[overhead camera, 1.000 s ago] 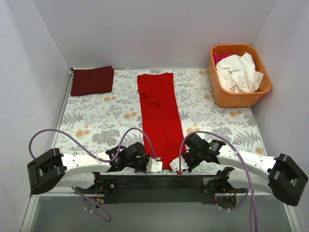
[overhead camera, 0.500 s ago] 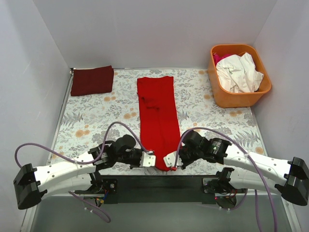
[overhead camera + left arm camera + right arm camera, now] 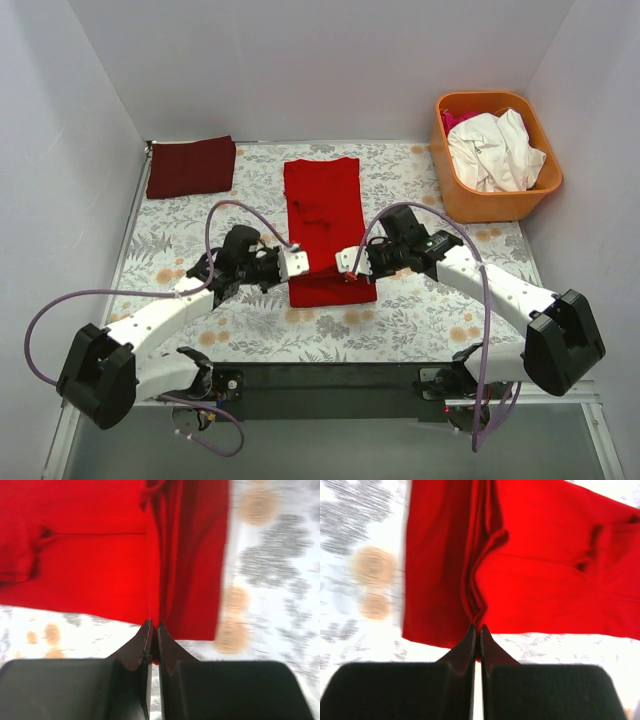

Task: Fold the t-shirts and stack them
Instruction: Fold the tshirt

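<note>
Left gripper [image 3: 297, 263] and right gripper [image 3: 346, 262] are each pressed shut on a pinch of the red t-shirt [image 3: 322, 200], one at either side and equally near. The shirt lies mid-table, its long axis running straight away from both. The wrist views show cloth gathered at the fingertips. Only the overhead view shows the folded maroon shirt [image 3: 190, 167] far left and the orange basket [image 3: 500, 205] far right.

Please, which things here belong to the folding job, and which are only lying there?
Belong to the job:
red t-shirt, pinched by left gripper and right gripper
folded dark red shirt
crumpled white garment in the orange basket

Only lying there:
flowered table cover
</note>
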Motion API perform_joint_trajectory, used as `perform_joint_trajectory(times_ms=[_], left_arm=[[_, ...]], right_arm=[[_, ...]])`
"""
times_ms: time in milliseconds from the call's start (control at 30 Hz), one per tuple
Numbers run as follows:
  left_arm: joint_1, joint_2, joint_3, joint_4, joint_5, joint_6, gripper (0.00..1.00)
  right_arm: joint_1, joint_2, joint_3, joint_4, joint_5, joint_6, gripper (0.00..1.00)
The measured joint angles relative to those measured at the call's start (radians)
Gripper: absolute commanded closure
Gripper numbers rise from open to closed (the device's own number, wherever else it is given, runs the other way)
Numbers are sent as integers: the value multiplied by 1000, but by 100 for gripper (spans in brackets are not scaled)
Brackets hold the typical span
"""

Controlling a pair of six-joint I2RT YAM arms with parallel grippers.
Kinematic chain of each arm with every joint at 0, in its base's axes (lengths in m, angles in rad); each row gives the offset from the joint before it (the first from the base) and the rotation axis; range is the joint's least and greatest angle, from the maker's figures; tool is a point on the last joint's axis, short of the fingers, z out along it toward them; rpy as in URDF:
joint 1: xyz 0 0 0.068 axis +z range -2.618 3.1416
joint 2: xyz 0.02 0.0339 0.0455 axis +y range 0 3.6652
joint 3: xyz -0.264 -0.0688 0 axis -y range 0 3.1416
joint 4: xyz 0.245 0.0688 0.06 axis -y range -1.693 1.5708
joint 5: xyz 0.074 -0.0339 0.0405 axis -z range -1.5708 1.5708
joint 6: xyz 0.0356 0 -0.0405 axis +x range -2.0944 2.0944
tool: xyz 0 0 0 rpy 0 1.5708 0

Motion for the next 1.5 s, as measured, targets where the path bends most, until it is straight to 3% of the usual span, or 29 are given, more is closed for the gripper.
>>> perform_joint_trajectory(times_ms=[233, 567, 867, 900, 967, 1000, 1067, 1167, 1267, 1300, 1500], left_arm=[[173, 250, 159, 139, 66, 80, 100], [264, 567, 354, 233, 109, 145, 100], [304, 713, 450, 294, 113, 178, 99], [304, 727, 455, 299, 112, 178, 93], [304, 749, 460, 306, 106, 178, 78], [304, 756, 461, 309, 100, 179, 76], [306, 765, 463, 320, 78, 170, 68], [317, 764, 466, 329, 52, 140, 58], [331, 737, 467, 315, 40, 100, 56], [333, 715, 462, 309, 39, 87, 50], [334, 457, 344, 261, 91, 3, 45]], right_arm=[[-97, 167, 109, 70, -30, -121, 99], [-196, 446, 318, 126, -47, -209, 99], [-226, 575, 412, 154, -56, -233, 99], [-226, 584, 412, 156, -55, -234, 87], [-226, 601, 412, 163, -50, -233, 78], [-226, 609, 415, 167, -45, -229, 66], [-227, 623, 429, 172, -35, -220, 58], [-232, 623, 455, 177, -21, -203, 55], [-244, 594, 456, 192, -9, -180, 55], [-247, 568, 441, 197, -6, -174, 54], [-246, 309, 257, 177, -22, -145, 55]])
